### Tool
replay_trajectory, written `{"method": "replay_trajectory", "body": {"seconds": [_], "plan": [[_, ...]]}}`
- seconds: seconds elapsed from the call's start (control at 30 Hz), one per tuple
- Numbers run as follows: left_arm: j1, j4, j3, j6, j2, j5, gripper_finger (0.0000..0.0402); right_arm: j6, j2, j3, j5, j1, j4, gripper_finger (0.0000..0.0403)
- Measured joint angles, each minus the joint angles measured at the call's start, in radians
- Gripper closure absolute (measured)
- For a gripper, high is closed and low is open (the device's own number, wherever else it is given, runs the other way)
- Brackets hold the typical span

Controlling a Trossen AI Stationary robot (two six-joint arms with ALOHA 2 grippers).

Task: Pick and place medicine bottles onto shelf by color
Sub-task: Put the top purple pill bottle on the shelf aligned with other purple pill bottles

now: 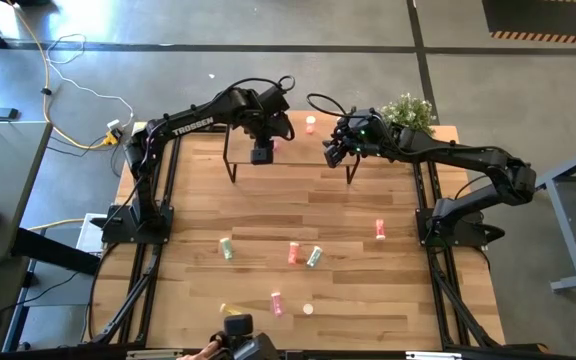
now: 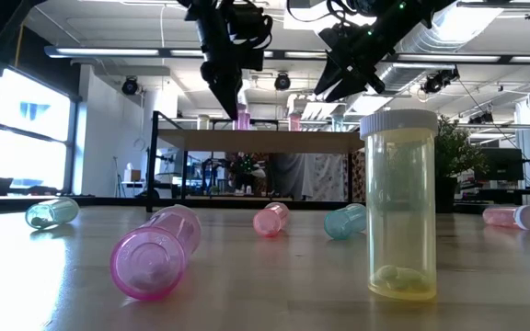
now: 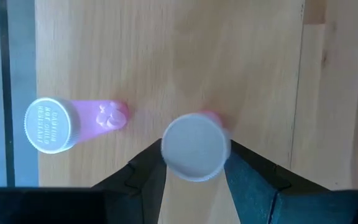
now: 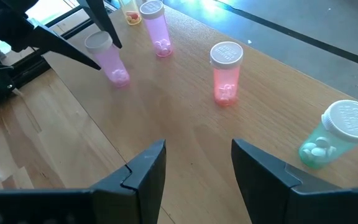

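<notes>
The shelf [image 1: 293, 140] stands at the table's far middle. On it stand two pink bottles [image 4: 157, 28], a red-orange bottle [image 4: 225, 71] and a pale green bottle [image 4: 337, 134]. My left gripper [image 1: 261, 153] reaches down over the shelf's left part, shut on the nearer pink bottle [image 3: 194, 146]. My right gripper [image 4: 197, 162] hovers open and empty above the shelf's right part [image 1: 333, 150]. Several more bottles lie on the tabletop: pink [image 1: 379, 230], red-orange [image 1: 293, 253], green [image 1: 314, 257]. A yellow bottle [image 2: 399, 207] stands upright at the near edge. My left gripper pinches the pink bottle between its two fingers [image 4: 114, 34], just below the white cap [image 3: 194, 149]. The fingers come from above, pointing down. The bottle stands upright with its base on the shelf [image 4: 118, 78].
A potted plant [image 1: 408, 110] stands at the far right, behind the right arm. A green bottle [image 1: 226, 248] and a pink bottle [image 1: 277, 303] lie on the near half of the table. The shelf's near strip between the grippers [image 4: 185, 118] is bare.
</notes>
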Motion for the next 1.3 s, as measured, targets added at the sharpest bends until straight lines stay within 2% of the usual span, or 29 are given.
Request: {"method": "replay_trajectory", "body": {"seconds": [0.27, 0.67, 0.93, 1.3], "plan": [[-0.010, 0.016, 0.000, 0.000, 0.000, -0.015, 0.0255, 0.000, 0.000, 0.000, 0.000, 0.000, 0.000, 0.0229], [-0.013, 0.050, 0.000, -0.008, -0.002, -0.047, 0.0280, 0.000, 0.000, 0.000, -0.001, 0.000, 0.000, 0.0229], [-0.012, 0.050, 0.000, -0.012, -0.002, 0.034, 0.0272, 0.000, 0.000, 0.000, -0.002, 0.000, 0.000, 0.0229], [0.007, 0.022, 0.000, -0.026, -0.002, 0.038, 0.0273, 0.000, 0.000, 0.000, -0.007, 0.000, 0.000, 0.0229]]}}
